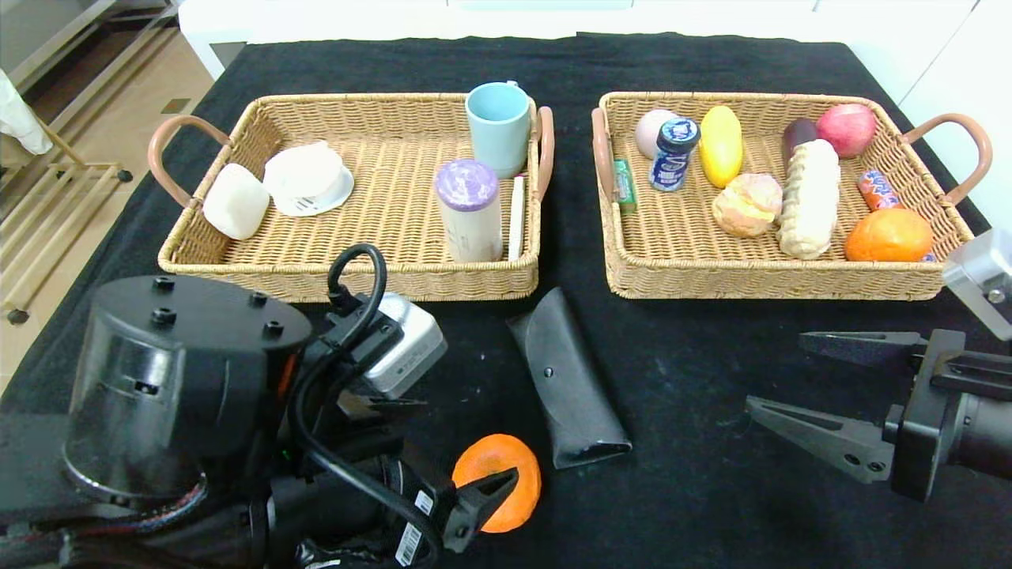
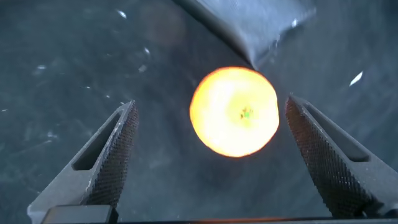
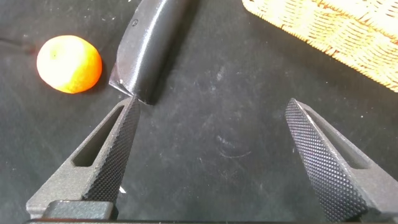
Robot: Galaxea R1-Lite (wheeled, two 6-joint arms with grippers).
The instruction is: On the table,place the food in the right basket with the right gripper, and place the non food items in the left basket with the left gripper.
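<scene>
An orange [image 1: 498,484] lies on the black cloth near the front, next to a black glasses case [image 1: 565,379]. My left gripper [image 1: 457,446] is open and hovers over the orange, which sits between and just beyond its fingers in the left wrist view [image 2: 234,112]; nothing is held. The case's end shows above the orange [image 2: 249,25]. My right gripper [image 1: 776,371] is open and empty at the front right, above bare cloth. Its wrist view shows the case [image 3: 149,43], the orange [image 3: 68,63] and its own gripper [image 3: 211,102].
The left wicker basket [image 1: 261,261] holds a blue cup [image 1: 498,126], a purple-lidded bottle [image 1: 470,209], a white bowl and a white block. The right basket [image 1: 759,280] holds several foods, including an orange, bread, an apple and a yellow fruit. Its corner shows in the right wrist view [image 3: 336,31].
</scene>
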